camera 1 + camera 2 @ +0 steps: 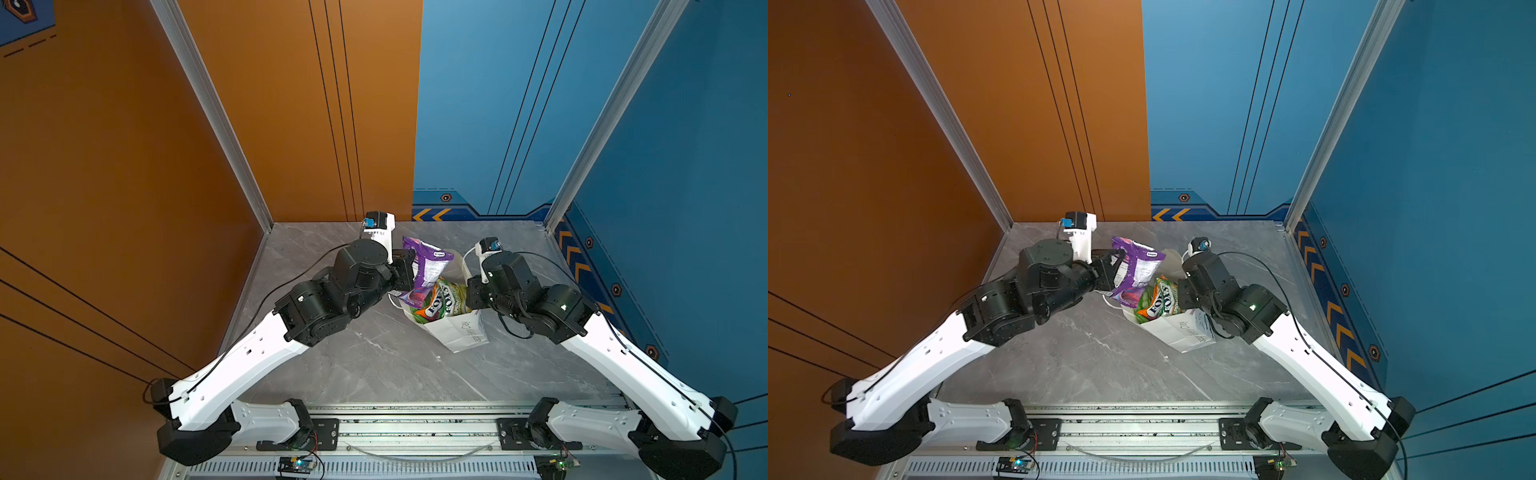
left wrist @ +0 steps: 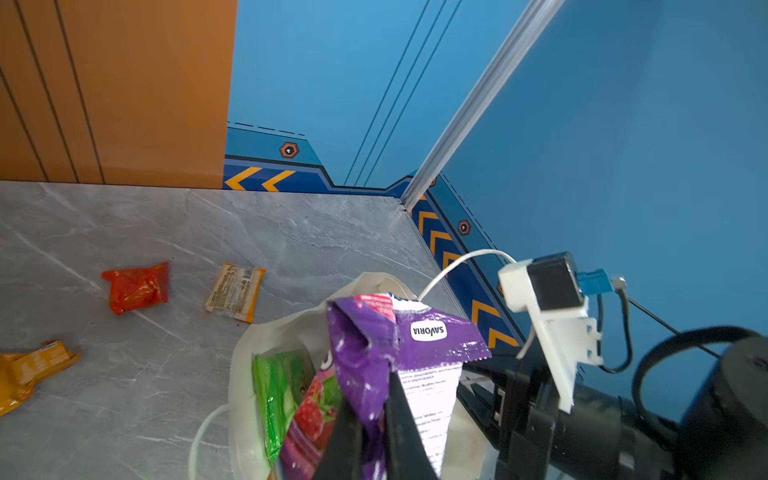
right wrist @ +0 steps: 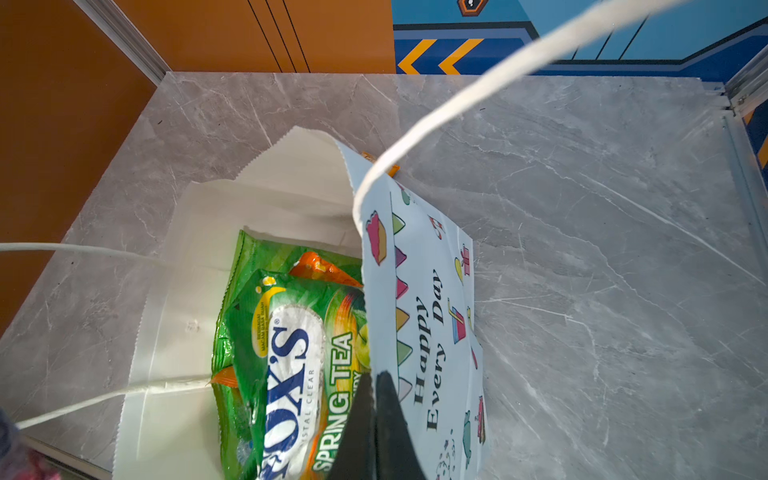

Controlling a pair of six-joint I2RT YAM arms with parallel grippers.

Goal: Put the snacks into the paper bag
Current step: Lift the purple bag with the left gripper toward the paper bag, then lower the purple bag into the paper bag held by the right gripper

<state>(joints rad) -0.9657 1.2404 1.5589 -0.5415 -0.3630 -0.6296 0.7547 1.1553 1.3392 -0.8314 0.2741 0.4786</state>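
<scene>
Tabletop (image 1: pixel 374 365): grey marble.
Left hand (image 2: pixel 374 399): clamps purple packet (image 1: pixel 430 266) over paper bag (image 1: pixel 457 332) mouth for dropping.
Right hand (image 3: pixel 374 399): closed on bag wall to hold mouth open.

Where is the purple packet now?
The purple packet is near the middle of both top views, pinched by the left gripper at the paper bag's mouth, beside the green candy bag.
</scene>
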